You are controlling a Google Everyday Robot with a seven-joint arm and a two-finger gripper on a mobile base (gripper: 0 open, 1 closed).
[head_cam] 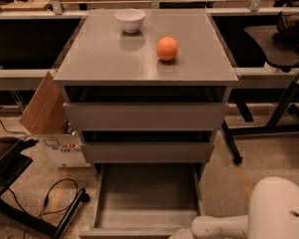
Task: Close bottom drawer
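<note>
1. The bottom drawer (147,198) is plain matte grey with no handle, the lowest and narrowest drawer of the cabinet (139,59).
2. It stands pulled far out toward the camera, fully open and level, just above the floor.
3. Its shallow grey tray lies bare, with low side walls running straight back under the cabinet.
4. Its flat front panel sits at the lower edge of the view, partly cut off.
5. The end effector (182,233) is at the bottom edge, right at the drawer's front right corner, mostly cut off.
</note>
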